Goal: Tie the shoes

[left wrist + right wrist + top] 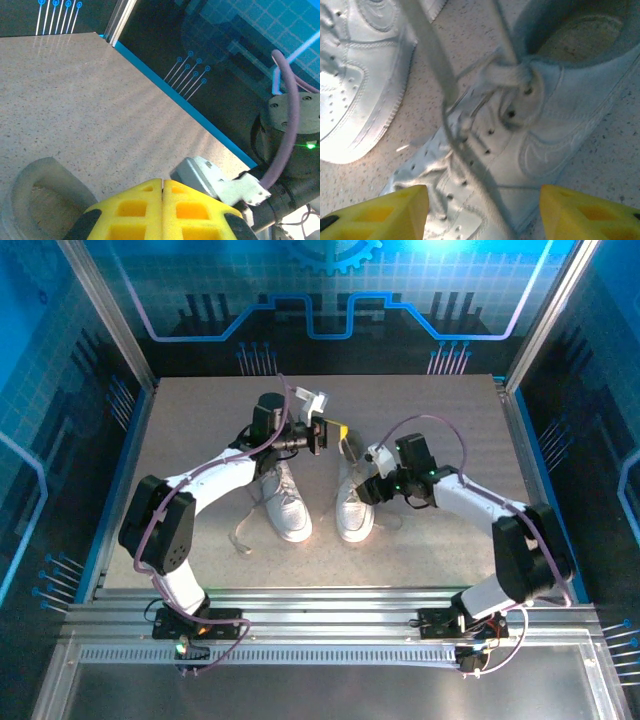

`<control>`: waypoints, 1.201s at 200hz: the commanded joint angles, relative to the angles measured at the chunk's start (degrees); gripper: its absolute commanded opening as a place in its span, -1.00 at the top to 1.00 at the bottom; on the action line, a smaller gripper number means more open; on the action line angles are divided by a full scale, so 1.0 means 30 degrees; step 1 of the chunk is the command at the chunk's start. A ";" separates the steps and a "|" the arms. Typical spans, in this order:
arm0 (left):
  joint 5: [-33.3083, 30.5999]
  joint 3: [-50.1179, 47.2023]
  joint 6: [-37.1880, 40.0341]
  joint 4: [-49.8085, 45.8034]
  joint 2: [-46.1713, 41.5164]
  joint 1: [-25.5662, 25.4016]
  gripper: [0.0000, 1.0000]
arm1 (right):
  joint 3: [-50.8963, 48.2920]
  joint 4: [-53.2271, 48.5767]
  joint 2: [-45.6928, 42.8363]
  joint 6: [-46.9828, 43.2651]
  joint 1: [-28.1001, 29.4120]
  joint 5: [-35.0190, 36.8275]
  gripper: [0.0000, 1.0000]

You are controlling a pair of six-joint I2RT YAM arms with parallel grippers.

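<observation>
Two white shoes lie side by side mid-table, the left shoe (290, 508) (355, 85) and the right shoe (354, 510) (555, 115). My right gripper (372, 472) (482, 200) hovers open over the right shoe's laced front, its yellow fingertips (395, 210) spread to either side. A white lace (437, 75) rises from near the eyelets, lifted and taut, and leaves the top of the frame. My left gripper (338, 433) (162, 186) is above that shoe's grey heel collar (30, 180), pads pressed together. The pads hide the lace they pinch.
The left shoe's loose lace (240, 535) trails on the table toward the left arm. Metal rails (320, 605) run along the near edge. A blue-edged wall (190, 107) borders the far side of the speckled tabletop (75, 100).
</observation>
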 commanded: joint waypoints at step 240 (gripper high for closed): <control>-0.0034 0.0408 -0.1178 0.2089 0.0831 0.1608 1.00 | 0.0776 -0.7739 0.0133 0.0988 -0.0706 0.1800 1.00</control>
